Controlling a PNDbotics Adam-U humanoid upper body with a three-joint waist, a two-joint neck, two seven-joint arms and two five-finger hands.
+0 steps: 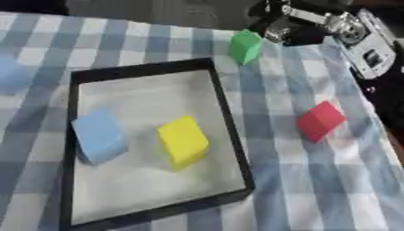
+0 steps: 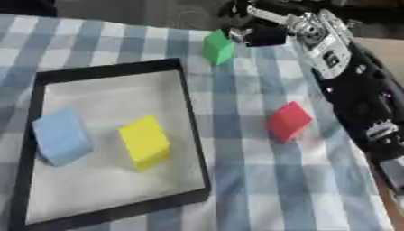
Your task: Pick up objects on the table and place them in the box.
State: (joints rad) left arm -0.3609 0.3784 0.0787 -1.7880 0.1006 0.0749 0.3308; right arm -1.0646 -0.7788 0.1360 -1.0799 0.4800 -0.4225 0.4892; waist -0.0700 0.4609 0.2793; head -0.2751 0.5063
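A black-rimmed box (image 1: 142,68) with a pale floor lies on the checked cloth. Inside it sit a light blue block (image 1: 98,134) and a yellow block (image 1: 183,140), side by side. To the right of the box, a red block (image 1: 319,119) rests on the cloth. A green block (image 1: 245,45) stands beyond the box's far right corner. My right hand (image 2: 260,32) comes in from the upper right and is right beside the green block's right side. It does not hold the block; whether it touches it I cannot tell. My left hand does not show.
My right forearm (image 2: 347,90), black and silver, runs down the right side above the table's right edge. A pale blue thing (image 1: 11,74) lies at the left border, outside the box. The cloth's far edge is just behind the green block.
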